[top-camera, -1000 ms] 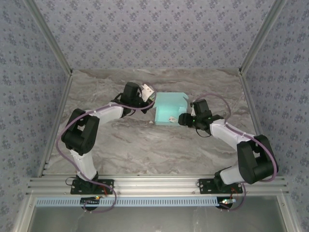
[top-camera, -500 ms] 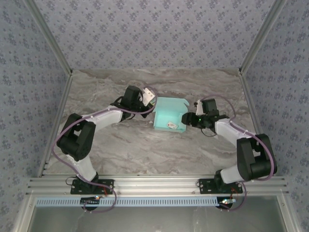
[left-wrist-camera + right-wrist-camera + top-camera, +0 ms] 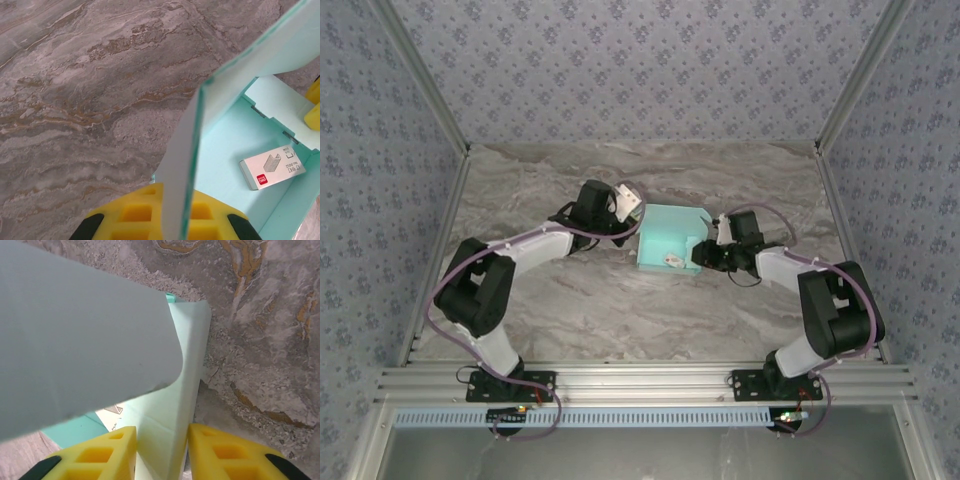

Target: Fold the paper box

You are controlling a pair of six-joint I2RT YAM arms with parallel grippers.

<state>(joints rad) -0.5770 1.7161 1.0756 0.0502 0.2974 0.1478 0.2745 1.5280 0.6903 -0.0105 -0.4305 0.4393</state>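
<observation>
Marble table (image 3: 570,300), patterned walls around. Box (image 3: 665,235) sits mid-table between the arms, open side up, half-formed. Left gripper (image 3: 637,224) is clamped on its left wall. Right gripper (image 3: 699,257) straddles the right wall by the near corner; can't tell if it's pinching or just flanking. So the box lies inboard of both, arms opposed across it, equally near. My guess: next push goes inward from the right. Left wrist view gives the inside: floor, slots, small white carton (image 3: 272,167) lying in it. Right wrist view gives a blurred flap (image 3: 75,340) overhanging and the wall edge between yellow fingers (image 3: 100,457).
</observation>
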